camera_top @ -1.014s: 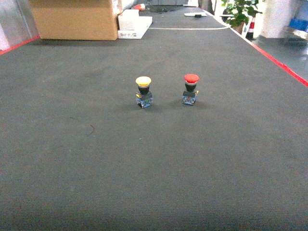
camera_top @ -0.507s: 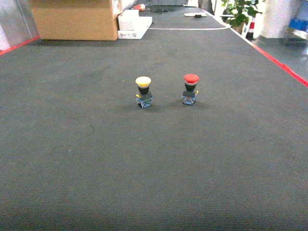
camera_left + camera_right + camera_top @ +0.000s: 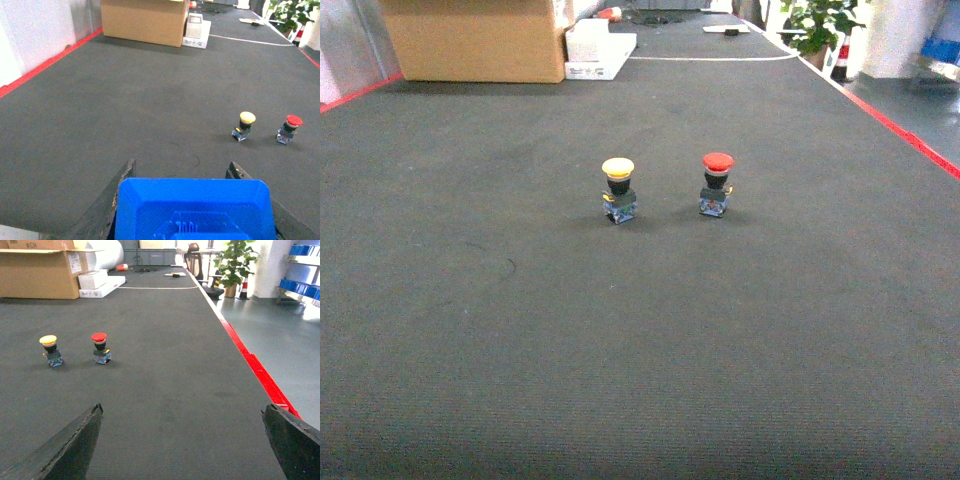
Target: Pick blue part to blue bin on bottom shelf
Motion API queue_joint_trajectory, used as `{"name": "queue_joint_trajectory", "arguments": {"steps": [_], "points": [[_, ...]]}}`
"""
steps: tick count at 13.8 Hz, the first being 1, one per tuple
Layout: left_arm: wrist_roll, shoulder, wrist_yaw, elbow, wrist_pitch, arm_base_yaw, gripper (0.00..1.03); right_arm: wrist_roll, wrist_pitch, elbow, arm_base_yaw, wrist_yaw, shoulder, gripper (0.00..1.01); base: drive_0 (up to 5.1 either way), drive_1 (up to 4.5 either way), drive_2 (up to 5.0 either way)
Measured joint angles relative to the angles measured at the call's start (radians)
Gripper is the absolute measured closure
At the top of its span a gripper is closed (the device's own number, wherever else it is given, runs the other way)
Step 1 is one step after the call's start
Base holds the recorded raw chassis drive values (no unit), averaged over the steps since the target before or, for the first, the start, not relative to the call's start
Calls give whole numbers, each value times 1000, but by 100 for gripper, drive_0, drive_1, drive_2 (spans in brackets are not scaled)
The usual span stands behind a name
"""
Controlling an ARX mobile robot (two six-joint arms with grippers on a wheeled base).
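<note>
In the left wrist view, a blue part (image 3: 195,210), a moulded blue plastic piece with a raised rim, fills the bottom of the frame. My left gripper (image 3: 182,164) is shut on it, with one dark finger against each side. My right gripper (image 3: 182,409) is open over dark carpet, its fingers (image 3: 75,445) wide apart with nothing between them. Neither gripper shows in the head view. Blue bins and shelves are visible at the far right of the right wrist view.
Two push buttons stand on the carpet, a yellow-capped one (image 3: 618,190) and a red-capped one (image 3: 717,185). A cardboard box (image 3: 475,40) and white boxes (image 3: 598,50) sit at the back left. Red floor tape (image 3: 255,370) runs along the right edge. A rack with blue containers (image 3: 302,250) stands far right.
The two push buttons sit a touch higher in the head view; nothing else differs.
</note>
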Motion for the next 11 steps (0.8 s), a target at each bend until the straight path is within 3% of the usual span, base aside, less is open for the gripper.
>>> {"name": "queue_joint_trajectory", "arguments": {"steps": [11], "points": [[0, 0, 0, 0, -2, 1, 59, 0, 0, 0, 0, 0, 0, 3, 0, 0, 0]]}}
